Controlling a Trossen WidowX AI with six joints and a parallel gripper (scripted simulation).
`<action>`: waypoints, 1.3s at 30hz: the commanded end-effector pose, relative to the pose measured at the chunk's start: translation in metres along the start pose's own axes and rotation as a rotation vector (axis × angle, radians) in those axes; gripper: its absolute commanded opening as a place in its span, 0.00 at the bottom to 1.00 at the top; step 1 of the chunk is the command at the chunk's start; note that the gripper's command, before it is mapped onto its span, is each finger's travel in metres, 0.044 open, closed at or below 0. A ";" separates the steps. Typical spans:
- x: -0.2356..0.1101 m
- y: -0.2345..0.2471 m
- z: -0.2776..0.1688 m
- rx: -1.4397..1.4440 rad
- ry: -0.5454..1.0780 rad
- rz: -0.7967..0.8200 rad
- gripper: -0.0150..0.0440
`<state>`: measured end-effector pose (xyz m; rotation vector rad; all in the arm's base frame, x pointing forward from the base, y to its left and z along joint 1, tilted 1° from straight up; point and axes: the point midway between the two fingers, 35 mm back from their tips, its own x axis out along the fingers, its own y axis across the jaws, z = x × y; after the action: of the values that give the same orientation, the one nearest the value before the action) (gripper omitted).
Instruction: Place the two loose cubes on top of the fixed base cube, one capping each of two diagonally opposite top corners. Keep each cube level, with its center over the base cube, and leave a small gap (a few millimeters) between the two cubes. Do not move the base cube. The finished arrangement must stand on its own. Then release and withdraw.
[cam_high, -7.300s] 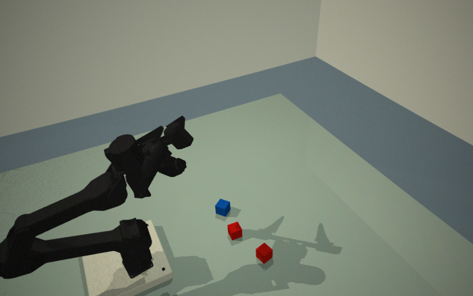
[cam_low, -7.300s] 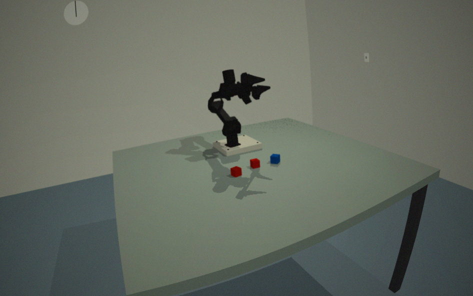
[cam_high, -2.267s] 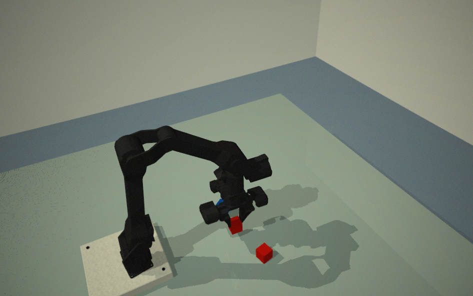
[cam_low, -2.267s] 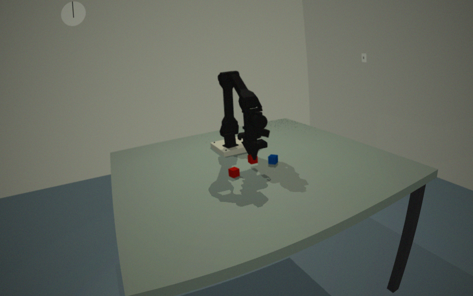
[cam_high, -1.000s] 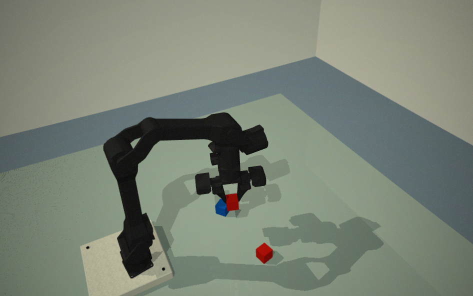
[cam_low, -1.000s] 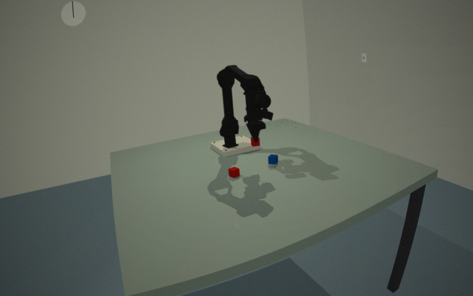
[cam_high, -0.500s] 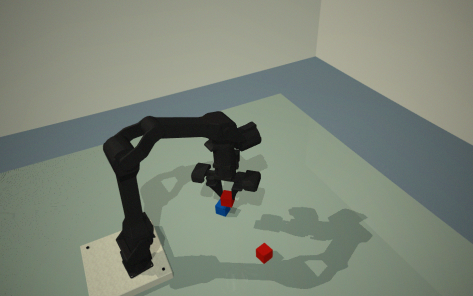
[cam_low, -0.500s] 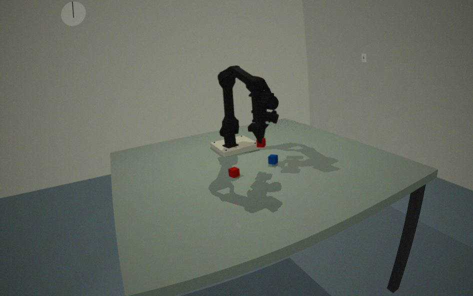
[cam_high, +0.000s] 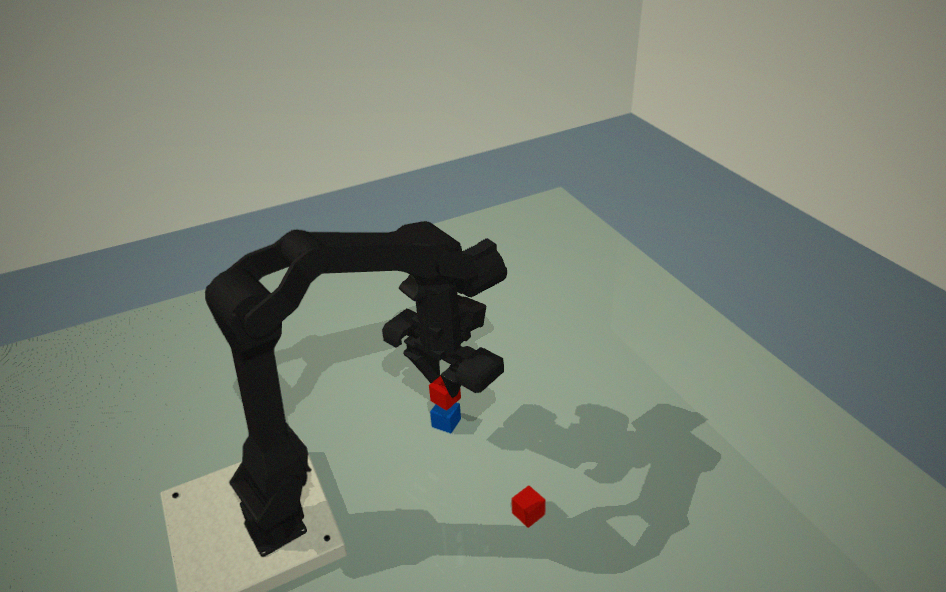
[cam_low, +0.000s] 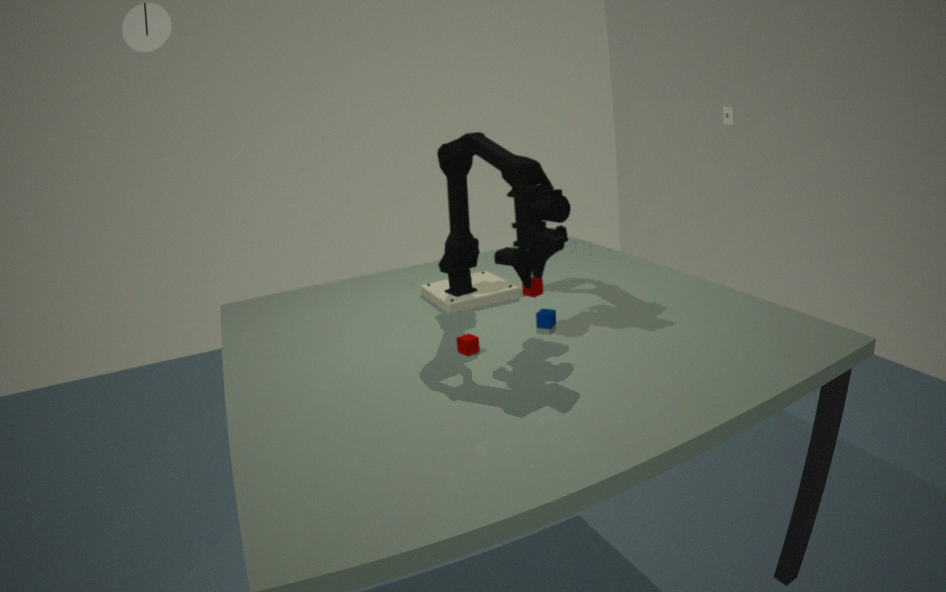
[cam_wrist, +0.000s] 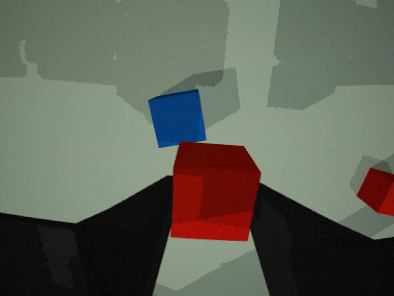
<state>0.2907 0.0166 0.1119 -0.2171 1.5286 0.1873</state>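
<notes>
Nearest in the top view, the spare red cube sits loose on the table, well right of the arm's mount. Farther in, the gripper is clamped on the carried red cube, raised off the surface. The blue base cube lies just beyond and slightly left of it, below, its edges skewed against the carried cube's.

The black jointed arm arches over, its hand pointing down, clamped on a small red cube
</notes>
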 end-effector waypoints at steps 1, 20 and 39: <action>0.005 0.006 -0.001 0.101 0.009 -0.002 0.43; 0.016 0.032 0.002 0.484 0.009 -0.002 0.43; 0.039 0.031 0.002 0.489 0.009 -0.002 0.43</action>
<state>0.2889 0.0478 0.0804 0.1696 1.5256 -0.1807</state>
